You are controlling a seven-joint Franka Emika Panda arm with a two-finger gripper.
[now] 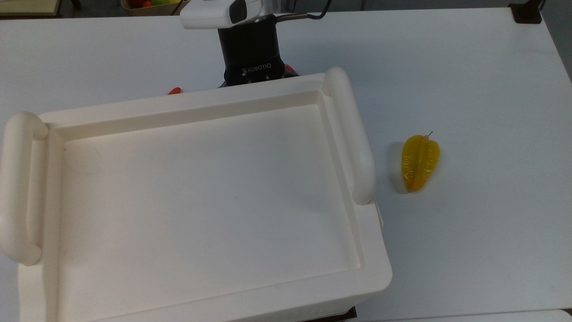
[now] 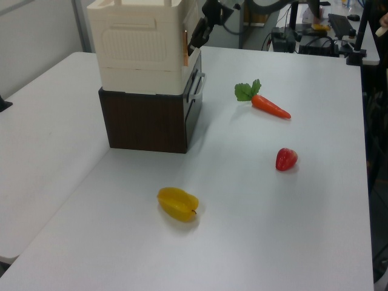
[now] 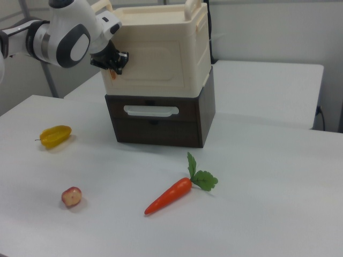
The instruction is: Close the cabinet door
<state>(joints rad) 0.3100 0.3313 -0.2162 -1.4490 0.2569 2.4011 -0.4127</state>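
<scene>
The cabinet door (image 3: 155, 65) lies flat against the front of the big cream cabinet (image 1: 201, 188). In the left view the cabinet door (image 2: 190, 33) is a thin strip flush with the cabinet's right side. My gripper (image 3: 113, 68) presses against the door near its left edge in the right view. In the left view my gripper (image 2: 196, 42) touches the door's face from the right. From the top view its black body (image 1: 252, 58) stands just behind the cabinet's far rim, with the tip hidden below that rim.
The cabinet sits on a dark brown drawer unit (image 3: 161, 126) with a white handle. On the white table (image 1: 491, 89) lie a yellow starfruit (image 1: 420, 163), a carrot (image 2: 270, 105) and a small red fruit (image 2: 286, 159). A second table stands behind.
</scene>
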